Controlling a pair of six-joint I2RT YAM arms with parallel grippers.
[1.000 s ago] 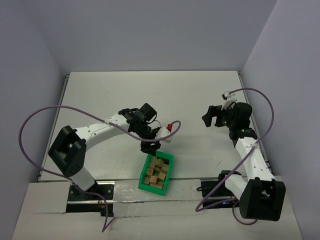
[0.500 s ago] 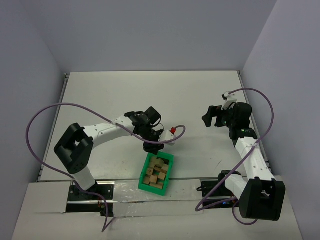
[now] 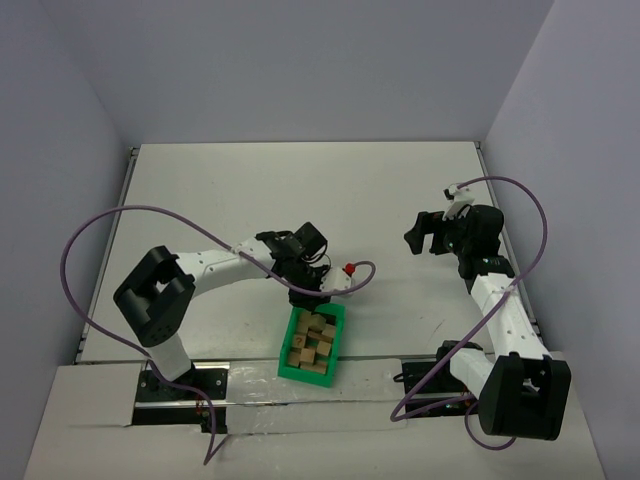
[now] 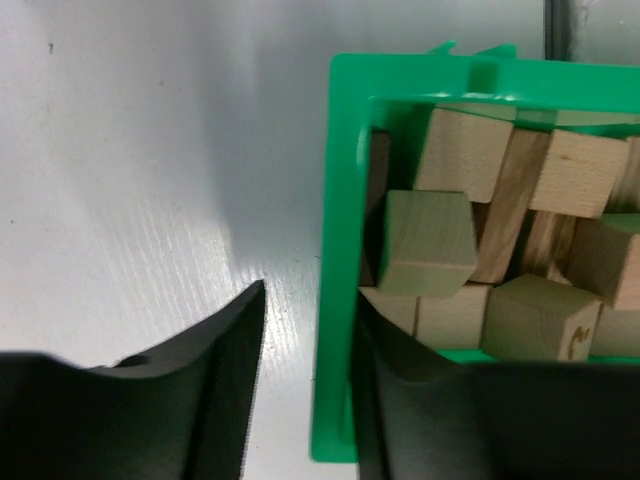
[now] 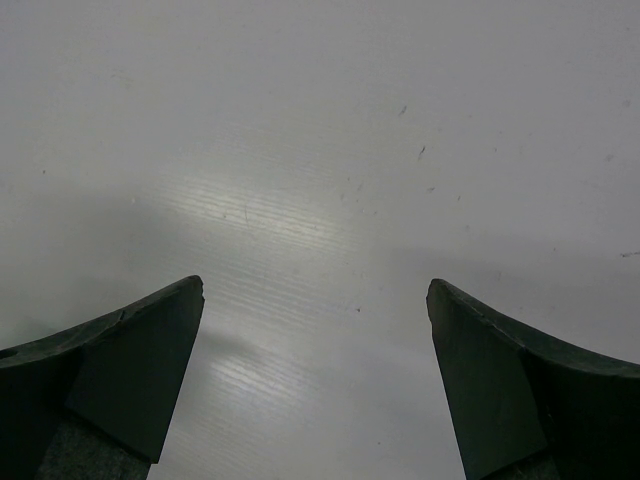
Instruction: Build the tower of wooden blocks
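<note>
Wood blocks lie jumbled in the green bin, which sits at the table's near edge between the arm bases. Left gripper straddles the bin's far wall, one finger inside by the blocks and one outside. Its jaws are narrow, with a gap showing, and grip nothing. Purple cable loops off the left arm. Right gripper hangs well apart near the right edge, jaws wide, nothing between them. A wide stretch of table lies between bin and back wall.

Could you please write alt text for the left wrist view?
The left gripper straddles a wall of the green bin, one finger outside over the table, one inside. Light wood blocks lie jumbled in the bin.
</note>
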